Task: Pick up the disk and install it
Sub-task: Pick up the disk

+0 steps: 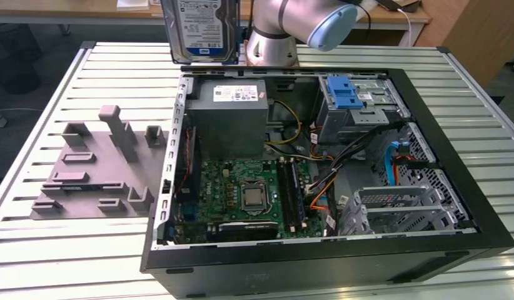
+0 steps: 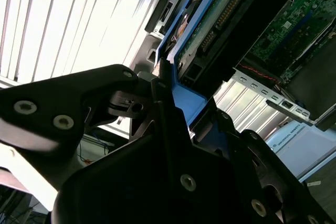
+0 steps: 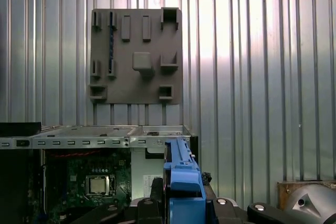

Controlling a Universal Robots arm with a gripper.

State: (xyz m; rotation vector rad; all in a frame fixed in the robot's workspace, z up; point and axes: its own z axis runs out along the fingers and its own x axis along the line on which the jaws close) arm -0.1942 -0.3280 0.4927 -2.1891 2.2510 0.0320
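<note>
The fingers (image 2: 100, 98) clamp the disk (image 1: 202, 28) by its blue bracket. It hangs upright beyond the open computer case (image 1: 324, 269) on the counter (image 1: 82, 256).

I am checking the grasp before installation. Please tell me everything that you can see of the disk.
The disk is a flat silver metal drive with a white-and-blue label on its face, framed by a blue plastic carrier. It is upright in the air beyond the open case, beside the arm. In the second wrist view its other face shows a green circuit board and a connector. The hand is shut on the carrier; nothing else touches it.
</note>
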